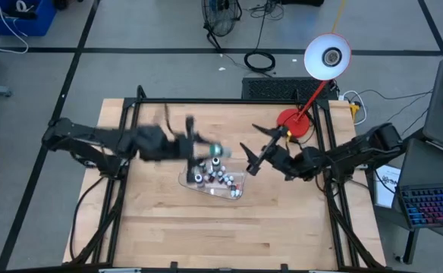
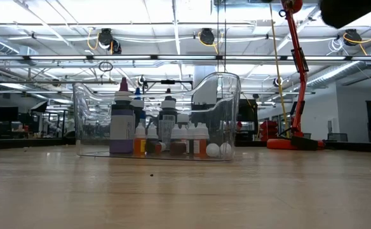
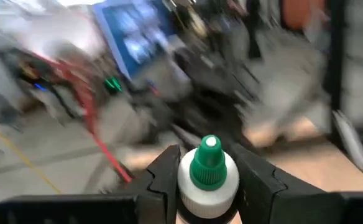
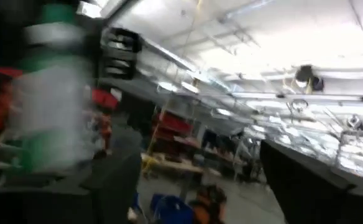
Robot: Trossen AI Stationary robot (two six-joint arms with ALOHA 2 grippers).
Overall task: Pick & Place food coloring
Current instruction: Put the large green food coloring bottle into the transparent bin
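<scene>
Overhead, reaching in level from the left: left gripper [image 1: 215,150] clamping a small white green-capped food coloring bottle [image 3: 207,173] above the clear plastic rectangular tray's [image 1: 187,182] far edge. Drawing back from the bottle, fingers spreading apart: right gripper [image 1: 259,149].

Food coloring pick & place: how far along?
Mostly done: many bottles already stand in the clear tray. In hand: the left gripper clamps a green-capped bottle above the tray. Left: dropping it in. The right gripper draws back, still opening, beside the tray.
</scene>
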